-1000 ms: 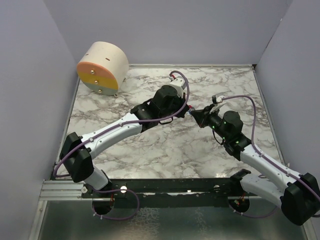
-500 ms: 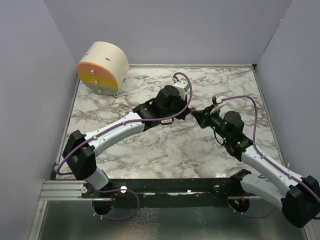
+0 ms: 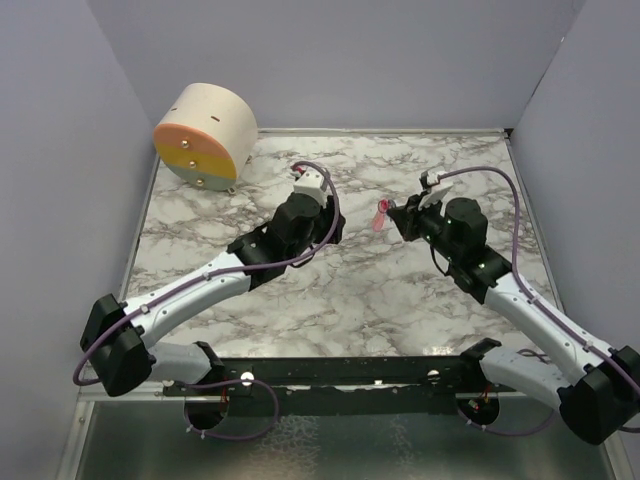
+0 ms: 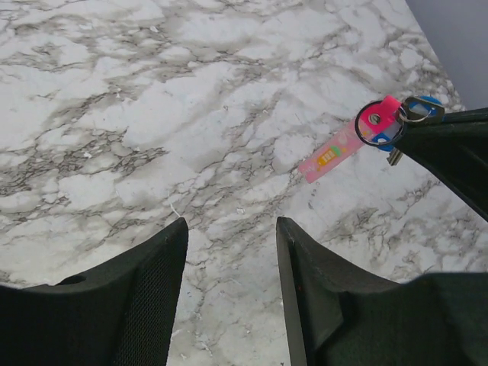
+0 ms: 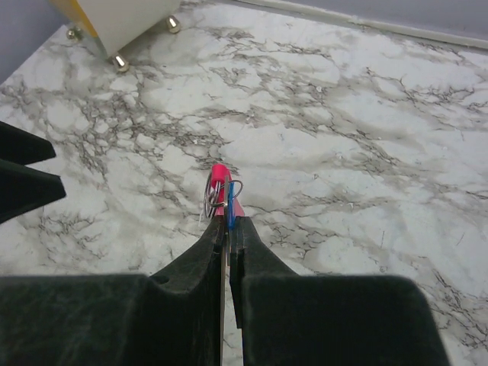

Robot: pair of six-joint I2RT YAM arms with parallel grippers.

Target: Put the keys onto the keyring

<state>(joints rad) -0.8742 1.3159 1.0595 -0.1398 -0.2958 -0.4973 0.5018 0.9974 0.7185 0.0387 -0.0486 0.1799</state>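
Keyring (image 4: 376, 124) held at the tips of the right pincer (image 5: 230, 227), whose two fingers are pressed together on its blue tag (image 5: 230, 212); the thin metal ring stands just beyond the fingertips. Pink-red flat tag hangs at the ring, which overlaps its head, and it slants away from the right pincer toward the left pincer (image 4: 230, 229). Left pincer stands well apart from the pink-red tag, its fingers spread wide, facing the pink-red tag across a stretch of marbled tabletop (image 4: 152, 114). Round cream drum (image 3: 205, 135) with an orange and yellow face sits far behind the left pincer, at the tabletop's far corner.
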